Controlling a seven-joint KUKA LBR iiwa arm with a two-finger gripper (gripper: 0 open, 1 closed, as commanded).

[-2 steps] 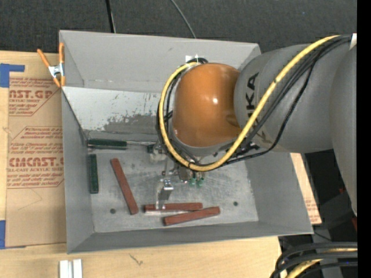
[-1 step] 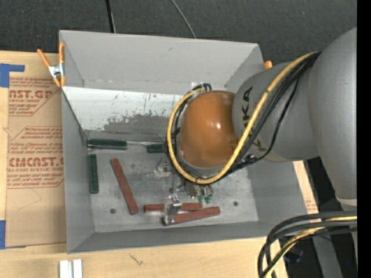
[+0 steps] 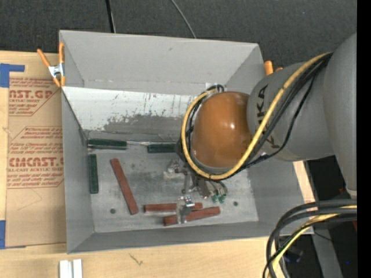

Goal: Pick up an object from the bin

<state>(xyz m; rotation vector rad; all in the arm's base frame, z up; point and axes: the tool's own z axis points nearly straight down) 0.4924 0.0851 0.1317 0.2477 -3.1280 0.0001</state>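
step: grasp approach, my read | end effector [image 3: 185, 206] down at two red-brown sticks [image 3: 203, 213], bin [image 3: 72, 155] front edge, right of ctr | grip state: can't tell | next: needs pinch on one stick, then straight lift

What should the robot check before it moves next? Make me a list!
1. Is the gripper at a thing: ok, it is low over two short red-brown sticks near the front wall of the bin.
2. Which of the two it is on: cannot tell, they lie close together.
3. Stick held: cannot tell.
4. Long red-brown stick out of the way: ok, it lies apart, to the view's left.
5. Dark green sticks out of the way: ok, they lie at the back and left of the bin.
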